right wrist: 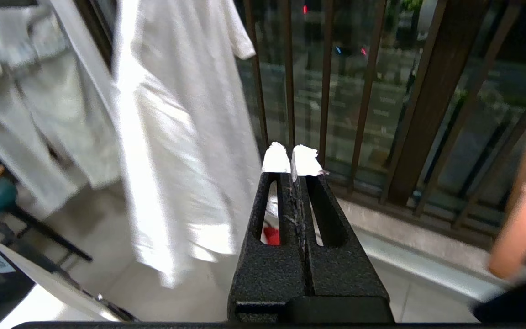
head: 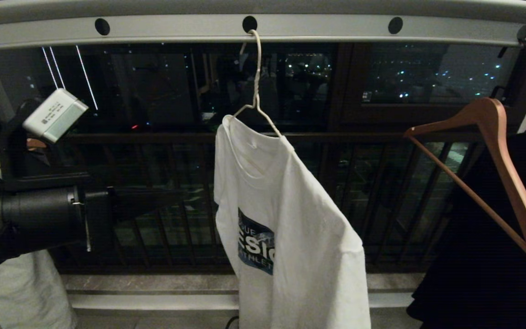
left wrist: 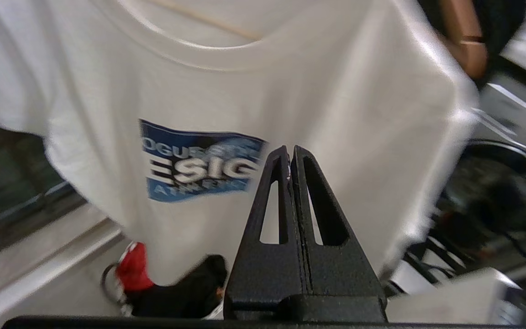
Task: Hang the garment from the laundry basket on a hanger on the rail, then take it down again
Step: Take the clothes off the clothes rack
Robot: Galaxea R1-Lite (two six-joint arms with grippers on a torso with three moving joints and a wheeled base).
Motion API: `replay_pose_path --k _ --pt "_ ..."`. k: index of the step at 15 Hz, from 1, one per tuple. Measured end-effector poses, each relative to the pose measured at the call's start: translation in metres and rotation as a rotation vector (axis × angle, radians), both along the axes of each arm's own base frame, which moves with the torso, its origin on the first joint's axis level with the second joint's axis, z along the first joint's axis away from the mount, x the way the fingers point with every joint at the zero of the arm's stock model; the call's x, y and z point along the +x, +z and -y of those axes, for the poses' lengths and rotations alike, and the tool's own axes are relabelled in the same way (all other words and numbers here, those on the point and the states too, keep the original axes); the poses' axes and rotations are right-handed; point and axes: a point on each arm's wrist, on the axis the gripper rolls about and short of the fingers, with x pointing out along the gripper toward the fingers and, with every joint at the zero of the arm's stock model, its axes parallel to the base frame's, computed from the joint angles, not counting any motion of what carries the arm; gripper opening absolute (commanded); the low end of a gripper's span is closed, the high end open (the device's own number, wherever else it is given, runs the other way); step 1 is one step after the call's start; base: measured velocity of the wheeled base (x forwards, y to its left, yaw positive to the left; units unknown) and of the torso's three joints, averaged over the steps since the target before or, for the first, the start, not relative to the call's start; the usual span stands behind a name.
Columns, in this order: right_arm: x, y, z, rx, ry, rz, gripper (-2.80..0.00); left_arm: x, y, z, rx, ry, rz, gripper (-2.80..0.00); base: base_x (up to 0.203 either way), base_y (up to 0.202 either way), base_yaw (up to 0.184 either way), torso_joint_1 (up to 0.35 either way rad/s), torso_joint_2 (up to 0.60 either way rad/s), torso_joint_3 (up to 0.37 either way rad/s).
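T-shirt (head: 286,219) hangs on the white wire hanger (head: 257,87), hooked in a hole of the grey rail (head: 176,29) at twelve o'clock. The hanging step looks done; taking it down comes next and calls for unhooking the hanger. Left gripper (left wrist: 289,153) and right gripper (right wrist: 292,155) are both pressed together, empty. The laundry basket may be the blurred shape (left wrist: 112,283) below the hem.
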Motion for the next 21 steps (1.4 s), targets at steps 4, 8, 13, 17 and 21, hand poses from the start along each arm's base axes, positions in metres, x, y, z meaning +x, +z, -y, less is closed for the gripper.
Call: replay_pose_path --k 4,8,13,17,21 --pt "0.01 -0.004 -0.008 -0.052 0.011 -0.033 -2.8 0.006 -0.007 0.015 -0.019 -0.025 -0.086 -2.8 0.0 0.0 0.0 0.0 0.0 0.0" --pt "0.015 -0.002 -0.012 -0.069 0.019 -0.038 -2.8 0.007 -0.015 0.039 -0.024 -0.111 -0.163 -2.8 0.0 0.0 0.0 0.0 0.0 0.0" --pt "0.027 0.008 -0.021 -0.088 0.03 -0.024 -2.8 0.018 -0.012 0.069 -0.002 -0.124 -0.162 -2.8 0.0 0.0 0.0 0.0 0.0 0.0" --pt "0.025 0.007 -0.019 -0.096 0.036 -0.033 -2.8 0.028 -0.012 0.088 0.005 -0.157 -0.169 -2.8 0.0 0.0 0.0 0.0 0.0 0.0" --pt "0.016 0.003 -0.013 -0.116 0.058 -0.059 0.0 0.042 -0.013 0.112 0.022 -0.122 -0.154 -2.8 0.0 0.0 0.0 0.0 0.0 0.0"
